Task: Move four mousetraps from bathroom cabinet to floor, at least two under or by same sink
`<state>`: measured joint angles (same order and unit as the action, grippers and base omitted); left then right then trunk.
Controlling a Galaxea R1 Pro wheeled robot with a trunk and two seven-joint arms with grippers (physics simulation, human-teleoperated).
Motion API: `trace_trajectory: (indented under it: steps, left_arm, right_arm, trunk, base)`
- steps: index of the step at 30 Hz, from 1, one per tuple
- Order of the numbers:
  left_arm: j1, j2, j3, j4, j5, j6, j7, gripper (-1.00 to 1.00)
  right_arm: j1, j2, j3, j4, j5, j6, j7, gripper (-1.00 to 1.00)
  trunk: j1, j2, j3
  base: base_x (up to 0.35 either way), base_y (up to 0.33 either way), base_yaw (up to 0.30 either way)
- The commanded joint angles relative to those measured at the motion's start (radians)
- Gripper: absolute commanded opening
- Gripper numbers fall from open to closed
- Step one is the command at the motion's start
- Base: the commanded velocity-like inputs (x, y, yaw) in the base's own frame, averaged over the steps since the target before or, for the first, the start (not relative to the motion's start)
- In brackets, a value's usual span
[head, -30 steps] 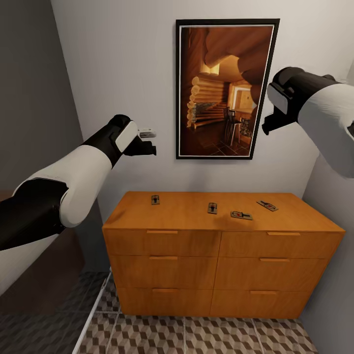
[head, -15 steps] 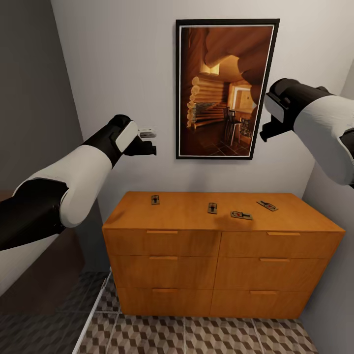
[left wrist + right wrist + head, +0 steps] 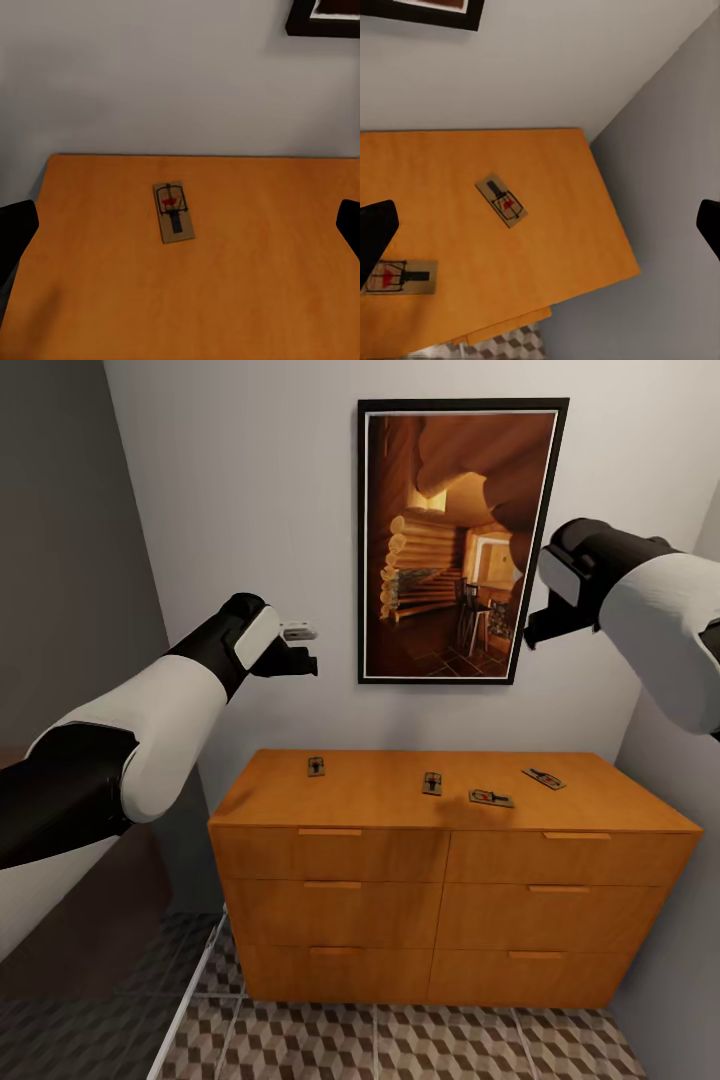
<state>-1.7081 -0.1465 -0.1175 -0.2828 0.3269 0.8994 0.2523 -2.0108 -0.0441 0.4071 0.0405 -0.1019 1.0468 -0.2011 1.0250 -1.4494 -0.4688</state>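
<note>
Four mousetraps lie flat on the cabinet (image 3: 450, 860) top, none touching another. Leftmost mousetrap (image 3: 316, 765) near the cabinet's left back area; middle mousetrap (image 3: 432, 783) about centre; front mousetrap (image 3: 491, 797) just right of it, closer to the cabinet's front edge; rightmost mousetrap (image 3: 543, 778) toward the right back corner.

Left pincer (image 3: 300, 662) hangs well above the cabinet's left end, near the wall, touching nothing. Left wrist view: leftmost mousetrap (image 3: 173, 212) sits between the two dark fingertips (image 3: 16, 229), far below them; fingers spread wide, nothing held.

Right pincer (image 3: 540, 625) is high above the cabinet's right half, in front of the log-cabin picture (image 3: 462, 540) edge. Right wrist view: rightmost mousetrap (image 3: 501, 200) lies between the spread fingertips (image 3: 375, 232), well below; front mousetrap (image 3: 399, 277) sits beside the near fingertip in frame. Pincer spread, empty.

Cube-pattern bathroom floor (image 3: 400, 1045) shows in front of the cabinet base.
</note>
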Motion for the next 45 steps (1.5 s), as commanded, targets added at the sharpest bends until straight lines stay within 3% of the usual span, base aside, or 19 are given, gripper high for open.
trace_trajectory:
  steps: [1,6,11,14,20,25,32,37,45]
  left_arm:
    - [-0.001,0.000,-0.007,-0.001,0.011,0.003,0.007,1.00]
    - [-0.001,0.000,-0.007,-0.001,0.011,0.003,0.007,1.00]
    - [-0.001,-0.001,-0.007,-0.001,0.011,0.003,0.007,1.00]
    - [-0.001,-0.001,-0.007,-0.001,0.011,0.003,0.007,1.00]
    - [-0.001,0.000,-0.007,-0.001,0.010,0.003,0.007,1.00]
    - [-0.001,0.000,-0.007,-0.001,0.010,0.003,0.007,1.00]
    - [-0.001,0.000,-0.007,-0.001,0.010,0.003,0.007,1.00]
    - [-0.001,-0.001,-0.007,-0.001,0.010,0.003,0.007,1.00]
    - [-0.001,-0.001,-0.007,-0.001,0.010,0.003,0.007,1.00]
  right_arm:
    - [-0.001,-0.001,-0.006,0.001,-0.011,0.000,-0.007,1.00]
    - [-0.002,-0.004,-0.028,0.001,-0.012,0.000,-0.008,1.00]
    - [-0.002,0.002,-0.024,0.001,-0.009,0.000,-0.009,1.00]
    - [-0.002,0.007,-0.002,0.001,-0.008,0.000,-0.010,1.00]
    - [-0.002,0.018,0.086,-0.002,-0.008,0.000,-0.010,1.00]
    - [-0.015,0.020,0.104,-0.008,-0.008,0.000,-0.011,1.00]
    - [-0.162,0.031,0.119,-0.005,-0.011,0.000,-0.009,1.00]
    - [-0.227,0.044,0.121,-0.003,-0.015,0.000,-0.009,1.00]
    - [-0.272,0.066,0.129,-0.002,-0.012,0.000,-0.011,1.00]
  trunk:
    - [0.000,-0.001,-0.001]
    - [0.000,-0.001,-0.001]
    - [0.000,-0.001,-0.001]
    - [0.000,-0.001,-0.001]
    - [0.000,-0.001,-0.001]
    - [0.000,-0.001,-0.001]
    - [0.000,-0.001,-0.001]
    - [0.000,-0.001,-0.001]
    - [0.000,-0.001,-0.001]
  base:
    - [0.024,0.000,0.000]
    - [0.017,0.000,0.000]
    - [0.018,0.000,0.000]
    - [0.018,0.000,0.000]
    - [0.009,0.000,0.000]
    - [0.026,0.000,0.000]
    - [0.058,0.000,0.000]
    - [0.070,0.000,0.000]
    - [0.073,0.000,0.000]
